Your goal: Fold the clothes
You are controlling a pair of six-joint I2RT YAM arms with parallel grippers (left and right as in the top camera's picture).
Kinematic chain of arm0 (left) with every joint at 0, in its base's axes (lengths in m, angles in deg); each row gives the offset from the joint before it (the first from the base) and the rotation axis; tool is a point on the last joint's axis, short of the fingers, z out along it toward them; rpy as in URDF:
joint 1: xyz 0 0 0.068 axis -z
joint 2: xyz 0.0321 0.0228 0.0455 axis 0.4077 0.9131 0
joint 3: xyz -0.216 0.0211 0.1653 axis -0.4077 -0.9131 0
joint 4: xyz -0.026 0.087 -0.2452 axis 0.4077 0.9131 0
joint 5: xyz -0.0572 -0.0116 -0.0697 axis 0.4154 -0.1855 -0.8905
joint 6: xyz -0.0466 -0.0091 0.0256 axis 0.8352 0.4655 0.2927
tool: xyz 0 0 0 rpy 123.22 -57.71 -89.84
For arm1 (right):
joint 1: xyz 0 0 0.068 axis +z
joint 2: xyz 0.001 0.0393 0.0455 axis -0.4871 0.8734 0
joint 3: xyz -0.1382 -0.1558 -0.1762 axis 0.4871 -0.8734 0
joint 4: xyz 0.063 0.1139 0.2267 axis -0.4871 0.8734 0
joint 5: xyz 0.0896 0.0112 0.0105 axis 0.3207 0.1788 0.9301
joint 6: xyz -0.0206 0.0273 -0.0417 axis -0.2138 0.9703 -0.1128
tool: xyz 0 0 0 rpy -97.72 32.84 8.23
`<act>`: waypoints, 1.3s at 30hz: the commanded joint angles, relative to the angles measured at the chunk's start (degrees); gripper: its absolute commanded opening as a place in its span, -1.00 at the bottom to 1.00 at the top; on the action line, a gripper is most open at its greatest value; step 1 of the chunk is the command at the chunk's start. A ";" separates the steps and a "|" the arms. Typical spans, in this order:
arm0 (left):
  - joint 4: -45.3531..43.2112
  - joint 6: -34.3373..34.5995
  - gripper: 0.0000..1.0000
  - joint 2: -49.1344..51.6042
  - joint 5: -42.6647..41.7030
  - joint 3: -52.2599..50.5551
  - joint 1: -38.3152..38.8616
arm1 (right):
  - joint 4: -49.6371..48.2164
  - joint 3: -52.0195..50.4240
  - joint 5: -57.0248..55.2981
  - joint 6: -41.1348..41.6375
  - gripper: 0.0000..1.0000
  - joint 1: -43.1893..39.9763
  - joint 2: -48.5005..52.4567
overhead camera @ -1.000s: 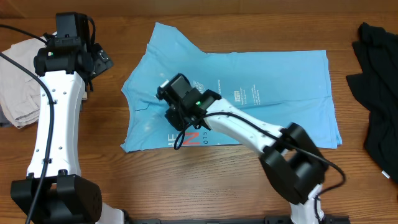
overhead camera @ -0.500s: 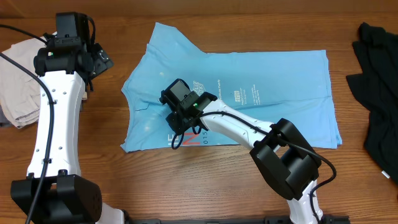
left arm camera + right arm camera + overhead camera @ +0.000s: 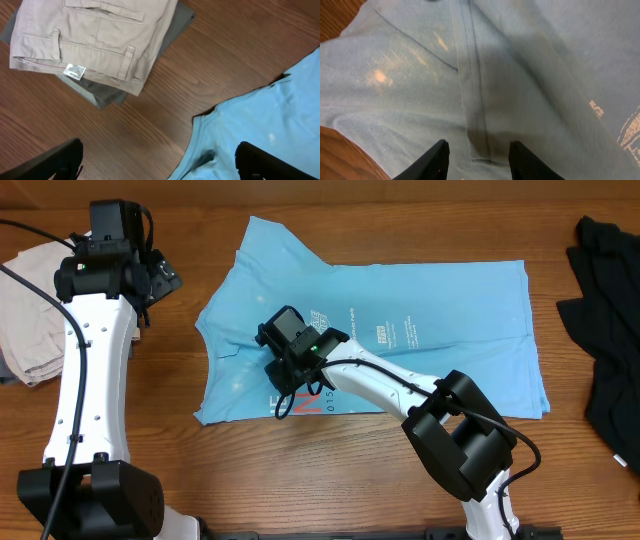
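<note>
The light blue T-shirt (image 3: 400,340) lies partly folded on the wooden table, small white text facing up, red-and-white lettering showing at its front edge. My right gripper (image 3: 283,375) hangs open low over the shirt's left part; in its wrist view the open gripper (image 3: 477,160) straddles a sewn hem (image 3: 472,100) of the shirt (image 3: 545,65). My left gripper (image 3: 160,280) is open and empty above bare table at the shirt's upper left; in its wrist view the gripper (image 3: 157,162) shows wide apart, with the shirt's edge (image 3: 265,115) at right.
Folded beige trousers (image 3: 30,310) on a grey garment lie at the left edge, seen too in the left wrist view (image 3: 95,40). A black garment (image 3: 610,320) lies at the right edge.
My right gripper has shifted slightly down over the shirt between one second and half a second ago, then stayed still. The left arm has not moved.
</note>
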 commanded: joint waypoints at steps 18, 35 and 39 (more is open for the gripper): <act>-0.04 -0.26 1.00 -0.11 1.18 0.52 0.02 | -0.98 0.07 -1.29 -0.13 -0.14 -0.11 3.32; -0.04 -0.26 1.00 -0.11 1.18 0.52 0.02 | -0.68 0.09 -1.27 -0.11 -0.67 -0.11 3.30; -0.04 -0.26 0.99 -0.11 1.18 0.52 0.02 | -0.59 1.18 -1.29 -0.11 -0.92 -0.13 3.30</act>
